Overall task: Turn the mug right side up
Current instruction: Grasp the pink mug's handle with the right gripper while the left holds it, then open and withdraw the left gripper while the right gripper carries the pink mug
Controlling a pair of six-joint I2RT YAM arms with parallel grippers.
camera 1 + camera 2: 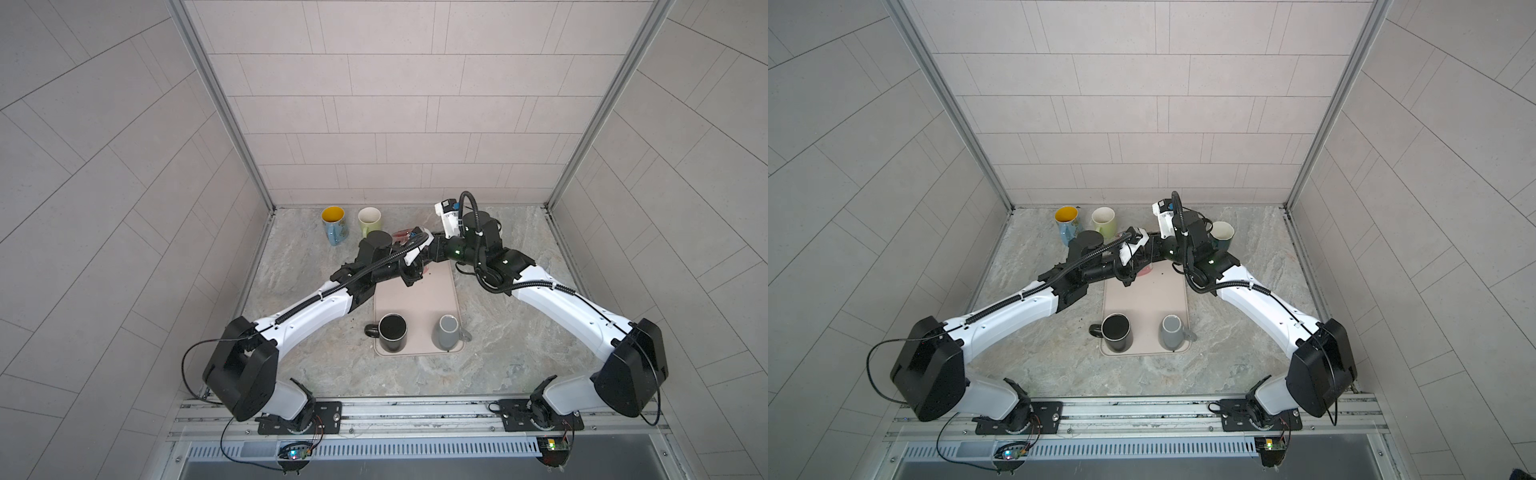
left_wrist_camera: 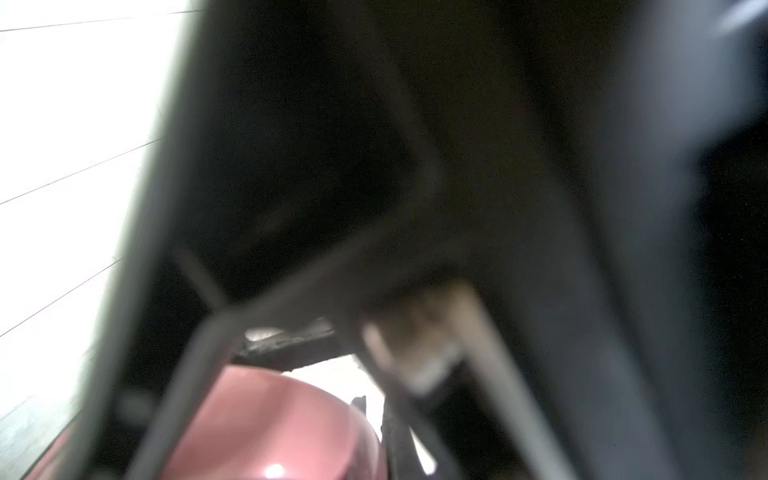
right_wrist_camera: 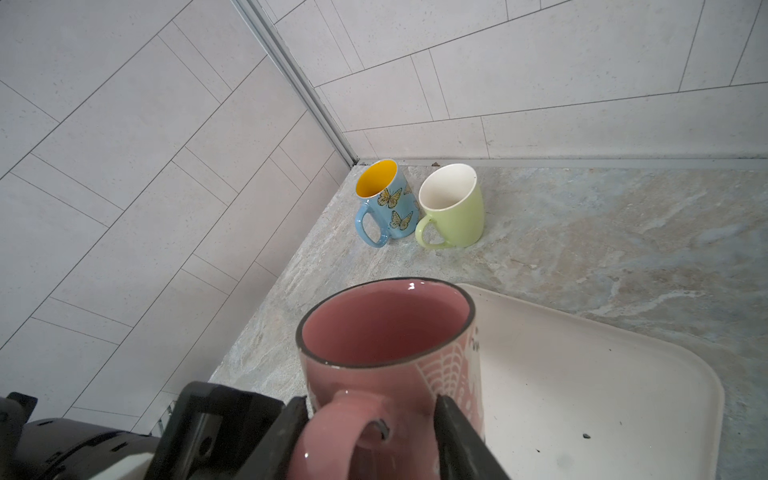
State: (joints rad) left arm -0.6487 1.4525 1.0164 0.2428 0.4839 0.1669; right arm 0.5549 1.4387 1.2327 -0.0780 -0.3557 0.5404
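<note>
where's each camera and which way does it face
Top views: overhead in front, looking down on the tray; left arm, right arm show.
Left wrist: on left arm, blurred against the pink mug; dark parts fill it.
Right wrist: on right arm, facing the back-left corner; right pincer straddles the mug's handle.
Both wrist views share the pink mug.

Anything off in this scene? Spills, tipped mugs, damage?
Only small dark specks on the tray, near the upright pink mug. They look like crumbs or dirt on an otherwise clean surface. Nothing looks tipped, spilled or cracked.
</note>
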